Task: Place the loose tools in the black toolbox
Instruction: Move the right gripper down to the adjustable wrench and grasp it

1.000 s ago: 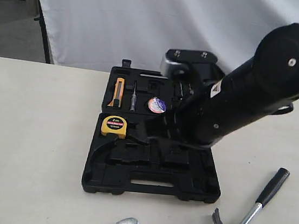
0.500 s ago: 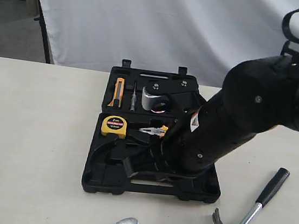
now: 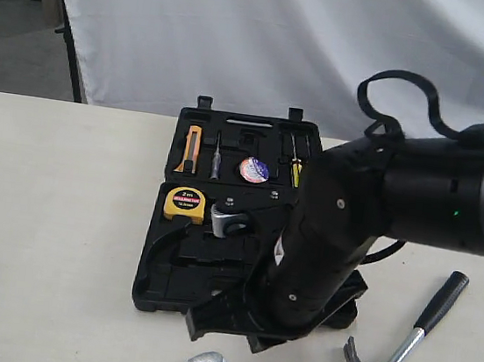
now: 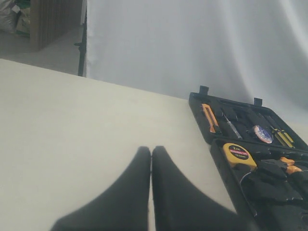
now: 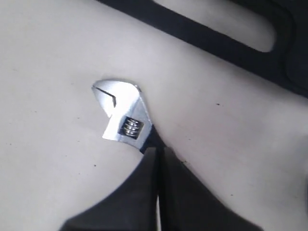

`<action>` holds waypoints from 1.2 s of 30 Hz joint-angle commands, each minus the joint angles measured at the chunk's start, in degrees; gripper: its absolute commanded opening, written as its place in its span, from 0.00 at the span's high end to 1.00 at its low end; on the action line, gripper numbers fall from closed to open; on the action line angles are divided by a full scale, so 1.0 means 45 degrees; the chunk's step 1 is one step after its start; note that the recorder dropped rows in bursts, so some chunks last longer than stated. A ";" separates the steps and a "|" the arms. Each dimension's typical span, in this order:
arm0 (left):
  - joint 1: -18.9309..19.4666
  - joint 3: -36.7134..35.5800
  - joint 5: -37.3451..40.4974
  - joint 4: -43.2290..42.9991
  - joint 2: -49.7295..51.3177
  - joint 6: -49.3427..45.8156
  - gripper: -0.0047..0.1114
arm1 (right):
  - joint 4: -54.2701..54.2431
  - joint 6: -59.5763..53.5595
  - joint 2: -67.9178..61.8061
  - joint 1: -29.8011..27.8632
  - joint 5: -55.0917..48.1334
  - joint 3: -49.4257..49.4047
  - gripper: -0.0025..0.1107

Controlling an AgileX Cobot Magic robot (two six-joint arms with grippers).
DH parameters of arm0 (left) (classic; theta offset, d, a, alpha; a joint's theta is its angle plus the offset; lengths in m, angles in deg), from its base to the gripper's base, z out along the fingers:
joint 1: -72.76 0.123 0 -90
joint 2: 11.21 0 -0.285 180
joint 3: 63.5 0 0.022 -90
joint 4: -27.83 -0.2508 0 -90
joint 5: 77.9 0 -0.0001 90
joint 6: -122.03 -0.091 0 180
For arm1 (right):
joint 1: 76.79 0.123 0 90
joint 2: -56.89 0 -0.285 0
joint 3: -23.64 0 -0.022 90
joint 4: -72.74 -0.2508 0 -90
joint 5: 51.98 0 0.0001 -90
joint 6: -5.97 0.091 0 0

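Wrench (image 5: 122, 113) handle is hidden beneath the closed right fingers (image 5: 143, 192); left fingers (image 4: 129, 192) are closed too.

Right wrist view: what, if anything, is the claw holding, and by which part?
Nothing: the right claw is shut and empty, tips at the wrench handle.

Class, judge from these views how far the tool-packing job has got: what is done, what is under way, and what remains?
Done: the tape roll sits in the black toolbox. In hand: the right gripper, shut, hovers over the handle of the silver wrench, apparently not gripping it. Left: the silver wrench and the claw hammer, both lying on the table.
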 commanded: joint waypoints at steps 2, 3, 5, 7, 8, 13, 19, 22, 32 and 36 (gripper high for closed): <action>0.0322 0.0034 -0.0092 -0.0056 -0.0041 0.0061 0.95 | 0.0239 0.0232 -0.0232 0.0843 0.0252 -0.0001 0.98; 0.0322 0.0034 -0.0092 -0.0056 -0.0041 0.0061 0.95 | 0.0334 0.0232 -0.0293 0.0971 0.0252 -0.0001 0.98; 0.0322 0.0034 -0.0092 -0.0056 -0.0041 0.0061 0.95 | 0.0623 0.0232 -0.0350 0.1248 0.0311 -0.0001 0.98; 0.0322 0.0034 -0.0092 -0.0056 -0.0041 0.0061 0.95 | 0.0669 0.0232 -0.0469 0.1421 0.0595 -0.0001 0.98; 0.0322 0.0034 -0.0092 -0.0056 -0.0041 0.0061 0.95 | 0.0669 0.0232 -0.0491 0.1521 0.0803 -0.0001 0.98; 0.0322 0.0034 -0.0092 -0.0056 -0.0041 0.0061 0.95 | 0.0669 0.0232 -0.0615 0.1688 0.1888 -0.0001 0.98; 0.0322 0.0034 -0.0092 -0.0056 -0.0041 0.0061 0.95 | 0.1006 0.0232 -0.0663 0.1688 0.1668 -0.0001 0.84; 0.0322 0.0034 -0.0092 -0.0056 -0.0041 0.0061 0.95 | 0.0784 0.0232 -0.0663 0.1688 0.1641 -0.0001 0.60; 0.0322 0.0034 -0.0092 -0.0056 -0.0041 0.0061 0.95 | 0.0784 -0.0270 -0.1636 0.1688 0.1740 -0.0001 0.36; 0.0322 0.0034 -0.0092 -0.0056 -0.0041 0.0061 0.95 | 0.0784 -0.0677 -0.2305 0.1688 0.1768 -0.0001 0.36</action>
